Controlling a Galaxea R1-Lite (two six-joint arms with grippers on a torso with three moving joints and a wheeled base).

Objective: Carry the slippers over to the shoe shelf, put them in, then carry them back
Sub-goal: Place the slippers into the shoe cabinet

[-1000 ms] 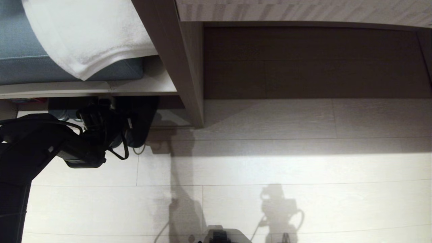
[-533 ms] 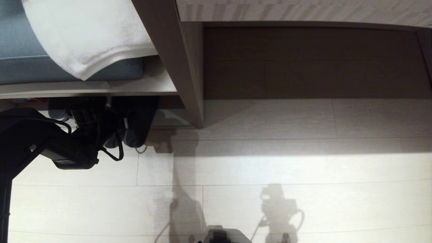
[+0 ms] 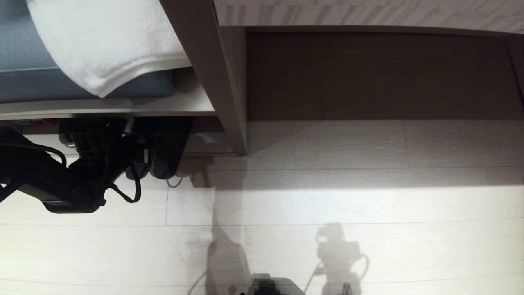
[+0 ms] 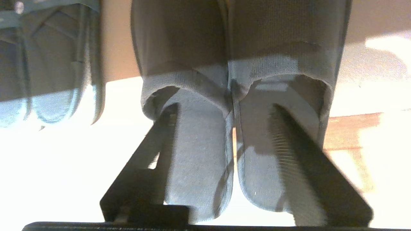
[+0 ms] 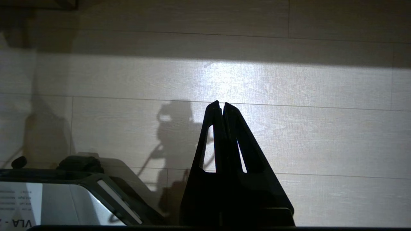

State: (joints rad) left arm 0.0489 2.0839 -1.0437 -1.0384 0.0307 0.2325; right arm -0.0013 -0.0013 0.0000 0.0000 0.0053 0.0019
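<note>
Pale wood-look floor planks (image 3: 327,196) run up to a low open cubby, the shoe shelf (image 3: 123,107), at the left of the head view, with a blue cushion (image 3: 24,69) and a white towel (image 3: 106,45) on top of it. Just beside the slippers, farther left in that cubby, stands another dark pair (image 4: 48,64) with paler sole rims.

The left gripper (image 4: 224,109) reaches into the cubby mouth. Its fingers (image 4: 289,134) are narrowed, one slid inside each shoe of the slippers (image 4: 231,57), so the two touching inner walls lie pinched between them. The pair sits toes inward, heels poking out over the floor.

These look light, soft and floppy: fabric uppers that will sag and a thin sole that bends. The doubled inner walls at the throat seem the sensible hold; a loose squeeze could let one shoe slip out.

The right gripper (image 5: 222,107) hangs over bare floor, fingers pressed together, holding nothing.
</note>
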